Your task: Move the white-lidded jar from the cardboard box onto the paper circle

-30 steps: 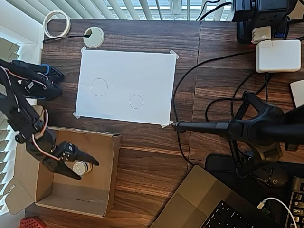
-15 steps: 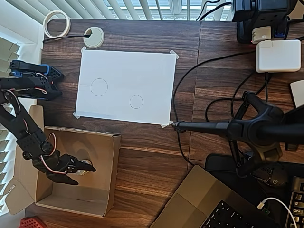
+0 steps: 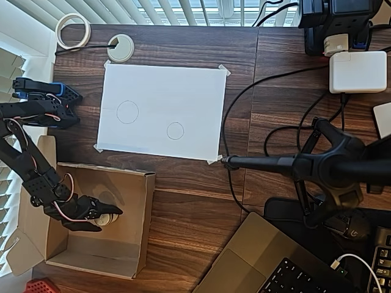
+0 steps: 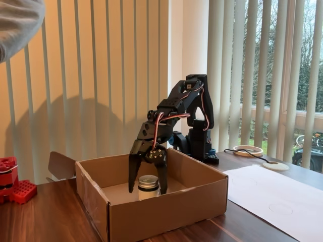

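Black two-finger gripper [image 4: 147, 187] stood with jaws partly open around the small squat white-lidded jar [image 4: 149, 187]; contact unclear, no lift seen. Jar sat on the floor of the shallow brown cardboard box [image 3: 143, 226]. Advice: close firmly below the lid, lift above the box wall, then carry to the smaller pencilled paper circle [image 3: 175, 130].
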You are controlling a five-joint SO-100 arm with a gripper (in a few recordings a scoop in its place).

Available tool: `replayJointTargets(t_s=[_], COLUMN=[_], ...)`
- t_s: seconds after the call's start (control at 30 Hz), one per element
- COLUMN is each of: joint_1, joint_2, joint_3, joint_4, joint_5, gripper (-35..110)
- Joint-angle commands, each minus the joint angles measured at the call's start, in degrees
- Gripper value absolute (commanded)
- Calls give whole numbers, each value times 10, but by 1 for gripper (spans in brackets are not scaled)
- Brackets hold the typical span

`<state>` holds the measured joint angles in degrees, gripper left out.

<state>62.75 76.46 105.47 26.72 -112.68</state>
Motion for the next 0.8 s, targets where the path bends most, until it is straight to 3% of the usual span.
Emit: replayJointTargets(t_s=[0.0,0.77], joint_1=[7,-14], joint_2=[18,11], joint_3=[-35,-28], joint_4=[11,13], joint_5=[-10,-3], gripper=[39,27])
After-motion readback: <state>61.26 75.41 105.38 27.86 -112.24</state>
